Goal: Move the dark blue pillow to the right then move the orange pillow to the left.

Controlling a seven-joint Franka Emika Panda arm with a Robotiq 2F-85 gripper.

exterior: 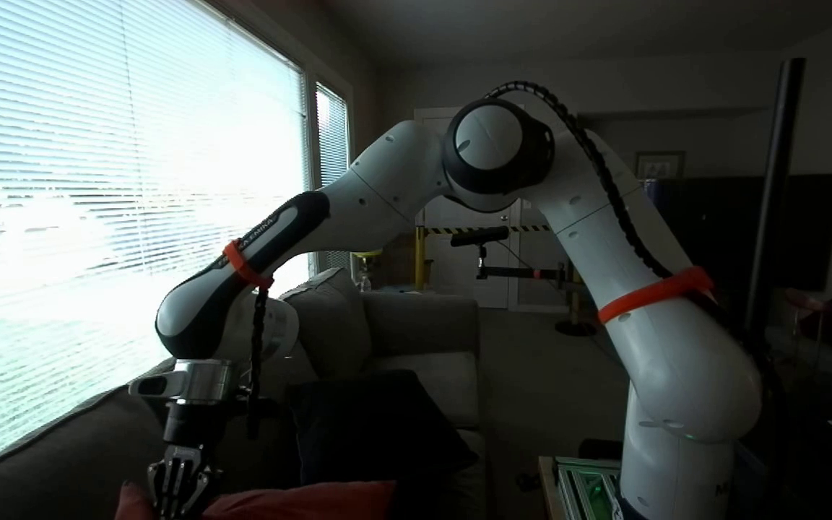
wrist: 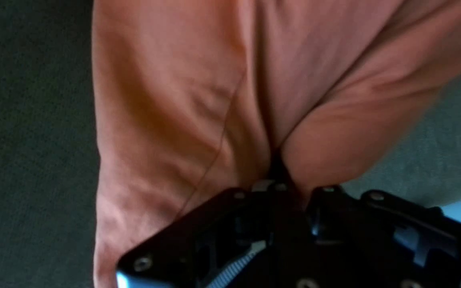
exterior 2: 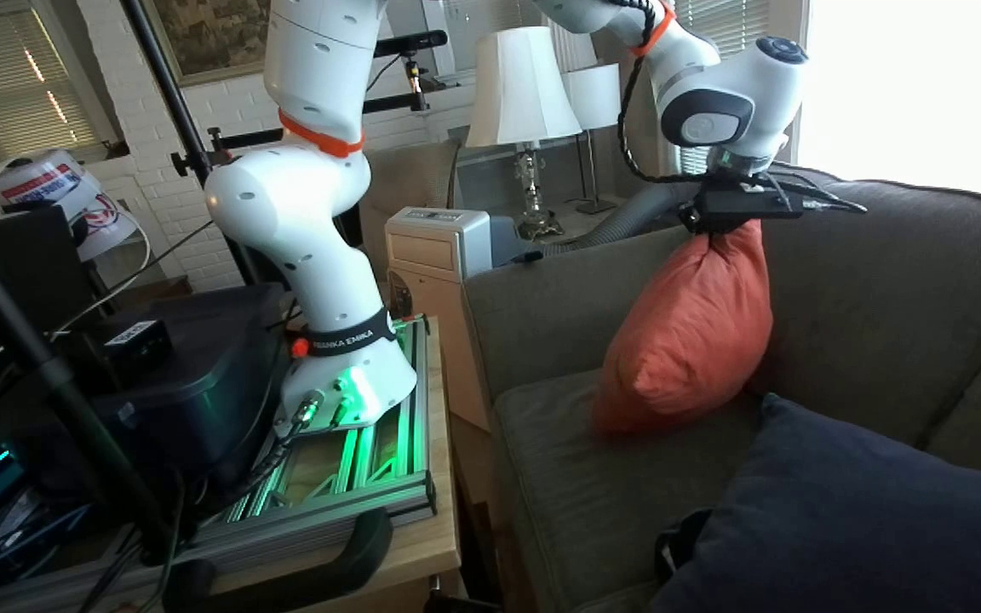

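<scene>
Observed gripper (wrist: 281, 174) clamped on bunched top of orange pillow (exterior 2: 691, 336). Noted blue pillow (exterior 2: 865, 519) nearby on sofa (exterior 2: 874, 323).

In an exterior view, the bare seat (exterior 2: 618, 494) gives passage between the orange pillow (exterior 2: 686, 332) and the dark blue pillow (exterior 2: 865, 519) toward the front edge. Near the sofa back (exterior 2: 865, 289) the two pillows stand close; contact cannot be determined. The armrest (exterior 2: 559, 306) walls the far end. Beneath the gripper (wrist: 282, 182), the orange pillow bars descent. Room lies open over the dark blue pillow.
</scene>
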